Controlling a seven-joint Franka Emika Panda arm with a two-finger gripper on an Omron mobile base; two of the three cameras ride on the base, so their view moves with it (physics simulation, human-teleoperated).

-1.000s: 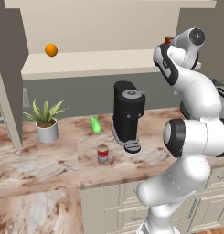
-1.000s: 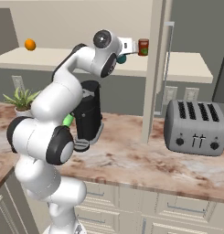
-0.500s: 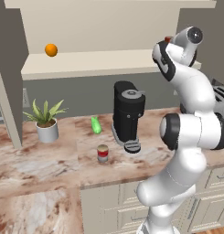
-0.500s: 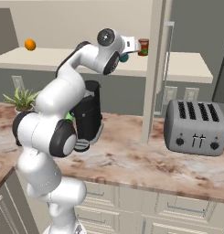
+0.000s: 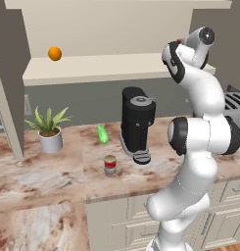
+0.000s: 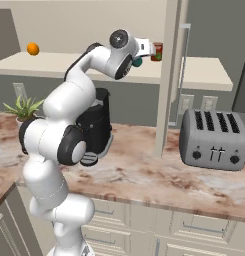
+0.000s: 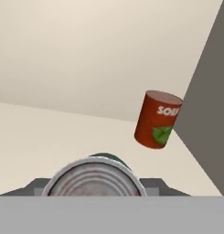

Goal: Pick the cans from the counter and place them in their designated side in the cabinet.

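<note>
One teal can sits clamped between the closed jaws of the gripper, above the cabinet shelf.

We see a marbled brown-and-white stone counter, polished but with little shine, over cream drawer fronts in a smooth painted finish. The cabinet above has a matt, cream-beige shelf board and a plain, flat back panel. In the hand view, the held can shows a dull silver metal lid with pressed rings; beside it on the shelf, a darker red can carries a smooth printed label. A red can with a white band on the counter has a pale top. The toaster looks like brushed grey metal, the coffee machine like satin black plastic, and the plant pot like plain white ceramic.
</note>
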